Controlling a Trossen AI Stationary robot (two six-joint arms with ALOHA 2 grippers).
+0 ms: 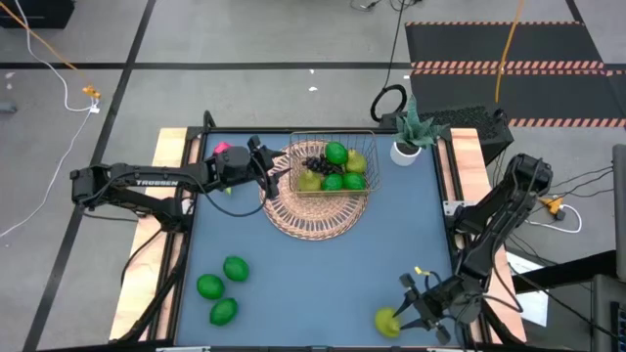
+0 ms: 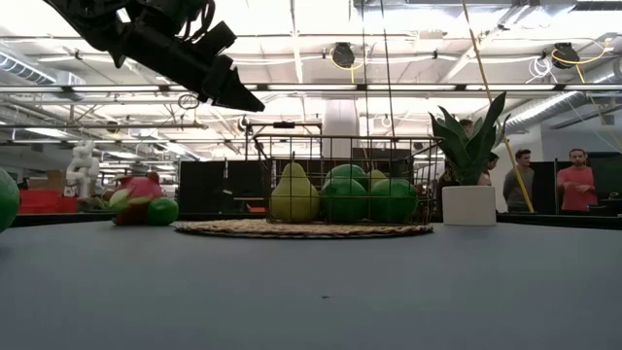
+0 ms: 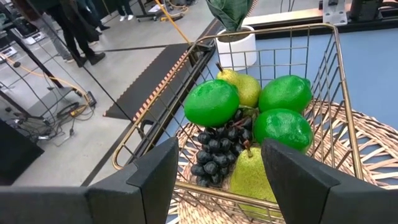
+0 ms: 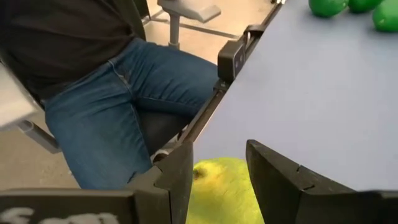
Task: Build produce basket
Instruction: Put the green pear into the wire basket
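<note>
Fruit fills the basket (image 1: 333,168) on its wicker mat (image 1: 315,210) — left hand (image 3: 214,180) hovers just beside its rim, parted and empty; right hand (image 4: 217,180), far from it, reaches for a pear (image 4: 224,193) (likely next in).

Two dark arms with angular black fingers (image 3: 155,180).

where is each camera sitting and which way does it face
High view: overhead, straight down on the blue table; both arms show.
Low view: table height, level toward the copper wire basket; the left arm hangs above.
Left wrist view: looks past its open left gripper into the basket.
Right wrist view: looks past the right gripper at a yellow-green pear at the table's edge; a seated person's jeans beyond.
Shared: high and left wrist views both show the dark grape bunch.
</note>
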